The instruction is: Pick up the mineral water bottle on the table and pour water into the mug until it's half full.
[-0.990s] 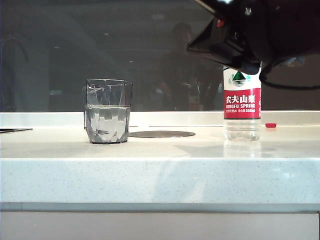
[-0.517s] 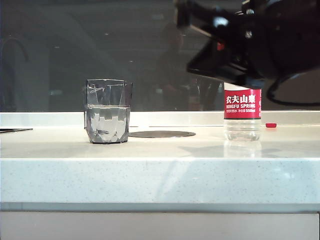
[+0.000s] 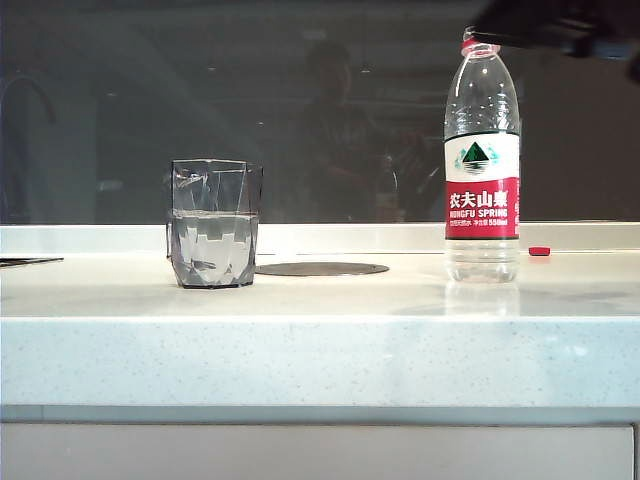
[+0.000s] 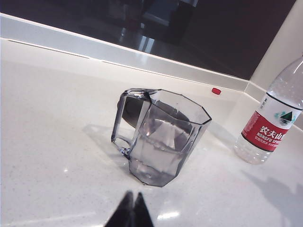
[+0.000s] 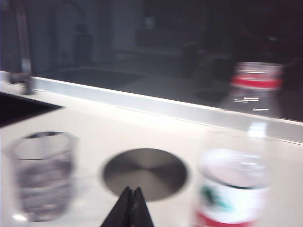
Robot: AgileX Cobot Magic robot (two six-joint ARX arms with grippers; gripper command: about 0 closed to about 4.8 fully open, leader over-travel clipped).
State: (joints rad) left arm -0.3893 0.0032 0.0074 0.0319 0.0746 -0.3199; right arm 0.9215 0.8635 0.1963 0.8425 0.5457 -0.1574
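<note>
Standing upright on the surface (image 3: 400, 300), well right of the half-filled mug (image 3: 213, 225): mineral water bottle (image 3: 482, 170). Hovering nearer it, pressed together, holding nothing: right pincer (image 5: 129, 208). Hovering by the mug, left pincer (image 4: 131, 213), likewise pressed together.

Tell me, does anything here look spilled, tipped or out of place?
Nothing spilled or tipped. The only oddity: the bottle stands uncapped, and a small red cap lies apart by the back ledge. The mug stands upright, partly filled.

Bare worktop (image 3: 330, 300) between mug (image 3: 213, 223) and mineral water bottle (image 3: 482, 160), flat metal disc (image 3: 322, 268) there (no obstruction), left pincer (image 4: 130, 213) and right pincer (image 5: 131, 208) pressed together, clear of both, small red cap (image 3: 540, 250) beyond the bottle
</note>
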